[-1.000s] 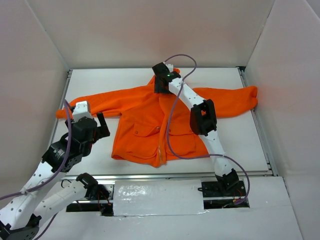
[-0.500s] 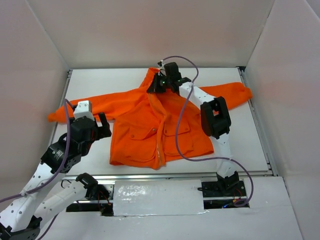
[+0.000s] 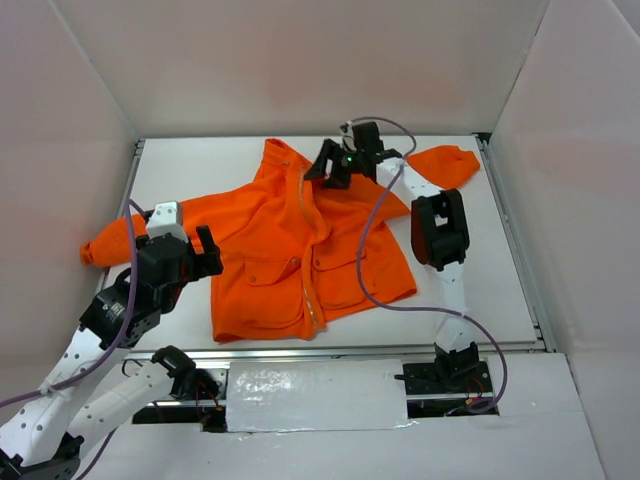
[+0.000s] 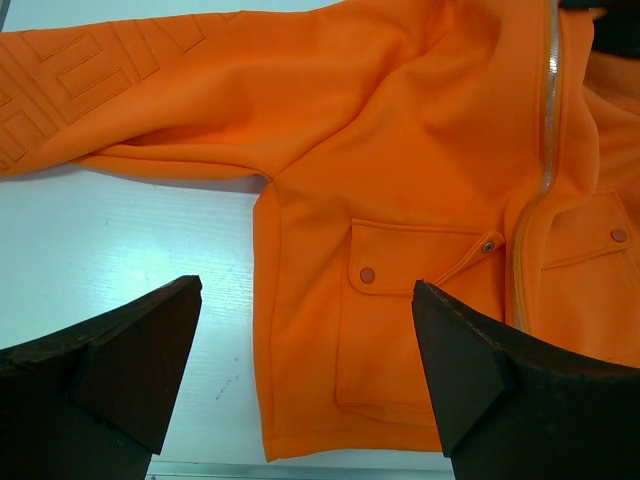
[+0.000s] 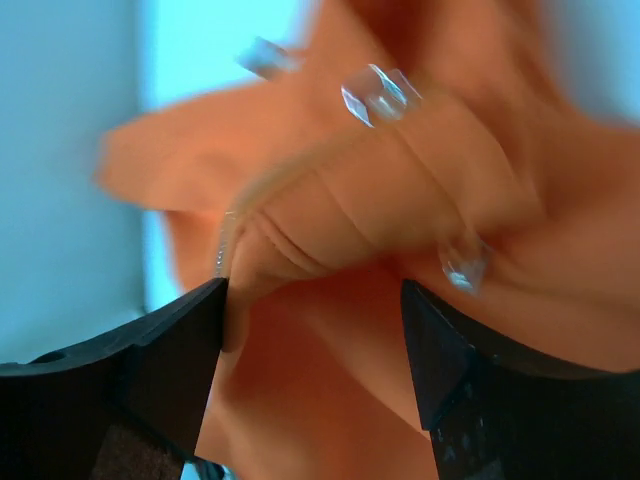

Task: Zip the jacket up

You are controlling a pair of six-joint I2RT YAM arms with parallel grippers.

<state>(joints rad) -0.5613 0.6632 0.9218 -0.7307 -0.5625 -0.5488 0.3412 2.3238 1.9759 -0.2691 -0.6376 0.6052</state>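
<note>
Though rumpled, soft fleece jacket point(image 3: 268, 240)

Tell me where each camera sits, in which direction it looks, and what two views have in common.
Top external: above and behind the arms, facing down at the table and the jacket; both arms show, with the left gripper and the right gripper.
Left wrist: on the left arm, high above the table, facing a sleeve, a pocket and the zipper; its open fingers show.
Right wrist: near the collar, facing blurred orange folds; its parted fingers show.
Shared: top and left wrist both show zipper and pocket.
</note>
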